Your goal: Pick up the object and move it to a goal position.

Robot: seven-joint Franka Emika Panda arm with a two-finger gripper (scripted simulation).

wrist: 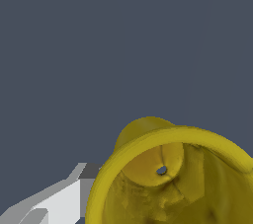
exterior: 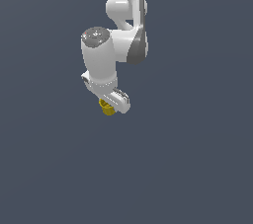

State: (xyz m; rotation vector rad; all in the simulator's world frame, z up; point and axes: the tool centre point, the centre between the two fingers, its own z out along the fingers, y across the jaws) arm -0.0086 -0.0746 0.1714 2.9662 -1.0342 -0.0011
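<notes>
The object (exterior: 106,108) is a small mustard-yellow cup that sits directly under the white hand of my arm in the exterior view. My gripper (exterior: 109,106) reaches down around it, and the hand covers most of the cup. In the wrist view the object (wrist: 168,178) shows close up in the lower right of the frame, showing its wide rim and hollow inside with a small hole in the base. One white and grey finger (wrist: 59,201) presses against the outside of the rim. The other finger is out of frame. The gripper looks shut on the cup.
A plain dark grey-blue surface (exterior: 197,168) surrounds the arm in both views. No other objects, containers or goal marker show.
</notes>
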